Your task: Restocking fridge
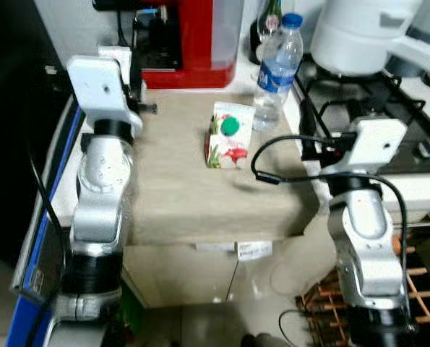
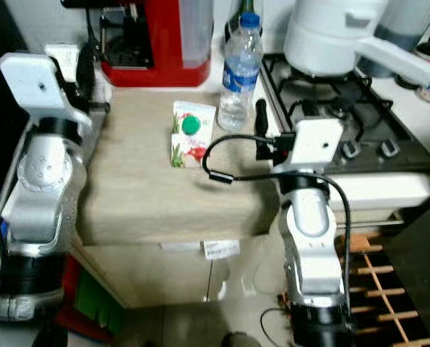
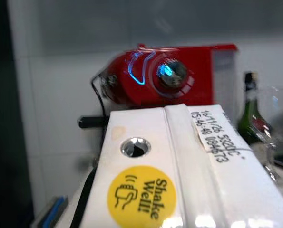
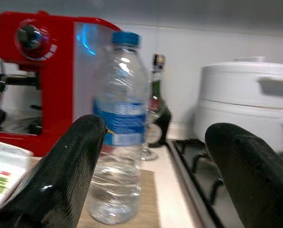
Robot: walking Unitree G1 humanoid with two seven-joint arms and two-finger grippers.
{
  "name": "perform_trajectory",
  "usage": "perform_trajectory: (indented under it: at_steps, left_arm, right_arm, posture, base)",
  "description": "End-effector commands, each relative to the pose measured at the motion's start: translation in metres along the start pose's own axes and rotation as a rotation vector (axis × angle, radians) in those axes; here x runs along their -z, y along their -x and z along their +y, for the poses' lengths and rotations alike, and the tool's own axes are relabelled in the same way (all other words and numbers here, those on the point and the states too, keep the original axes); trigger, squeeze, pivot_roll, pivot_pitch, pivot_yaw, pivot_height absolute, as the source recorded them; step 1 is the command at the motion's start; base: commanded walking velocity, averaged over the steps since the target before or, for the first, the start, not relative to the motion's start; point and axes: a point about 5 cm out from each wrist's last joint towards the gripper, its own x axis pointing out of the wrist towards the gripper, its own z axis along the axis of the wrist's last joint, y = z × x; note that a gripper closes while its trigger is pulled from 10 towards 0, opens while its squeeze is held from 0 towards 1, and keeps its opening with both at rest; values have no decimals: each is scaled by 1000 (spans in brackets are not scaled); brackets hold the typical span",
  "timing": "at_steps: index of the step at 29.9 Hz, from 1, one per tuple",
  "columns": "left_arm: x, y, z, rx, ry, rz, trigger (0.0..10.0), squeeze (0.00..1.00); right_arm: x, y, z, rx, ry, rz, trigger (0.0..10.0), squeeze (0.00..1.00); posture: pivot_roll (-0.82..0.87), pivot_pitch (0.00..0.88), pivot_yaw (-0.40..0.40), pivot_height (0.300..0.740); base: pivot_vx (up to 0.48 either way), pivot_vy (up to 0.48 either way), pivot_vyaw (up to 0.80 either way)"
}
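A white carton [image 3: 170, 171] with a yellow "Shake Well!" sticker sits right in front of the left wrist camera, and my left gripper [image 1: 128, 72] is shut on it, raised over the left end of the counter. A small green-and-red juice carton [image 1: 229, 136] lies on the beige counter [image 1: 193, 195]. Behind it stands a clear water bottle [image 1: 277, 69] with a blue cap. My right gripper [image 4: 155, 130] is open at the counter's right end, a short way from the water bottle [image 4: 120, 137], which stands ahead of its left finger [image 4: 70, 166].
A red coffee machine [image 1: 193, 36] and a dark green bottle [image 1: 271, 18] stand at the back of the counter. A white pot [image 1: 363, 32] sits on the gas stove [image 1: 388, 108] to the right. A wooden rack [image 1: 417, 282] is low on the right.
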Motion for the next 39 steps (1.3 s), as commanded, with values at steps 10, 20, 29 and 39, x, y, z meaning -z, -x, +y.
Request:
perform_trajectory:
  at_steps: [10, 20, 29, 39]
  left_arm:
    - [-1, 3, -10, -9, 2, -17, 10000, 0]
    - [10, 6, -12, 9, -5, 29, 10000, 0]
    - [12, 6, -12, 15, -12, 44, 10000, 0]
    - [12, 5, -9, 10, -25, 42, 10000, 0]
  right_arm:
    - [0, -20, 6, -65, -16, -53, 10000, 0]
    - [12, -14, 3, -40, -47, -13, 10000, 0]
    - [18, -7, -1, -26, -44, 11, 10000, 0]
    - [18, -6, 0, -30, -47, 15, 10000, 0]
  posture:
    - [-33, 0, -51, 740]
    - [-45, 0, -37, 740]
    - [-58, 0, -31, 740]
    - [-55, 0, -32, 740]
  base:
    - [0, 0, 0]
    - [-162, 0, 0]
    - [-295, 0, 0]
    - [-299, 0, 0]
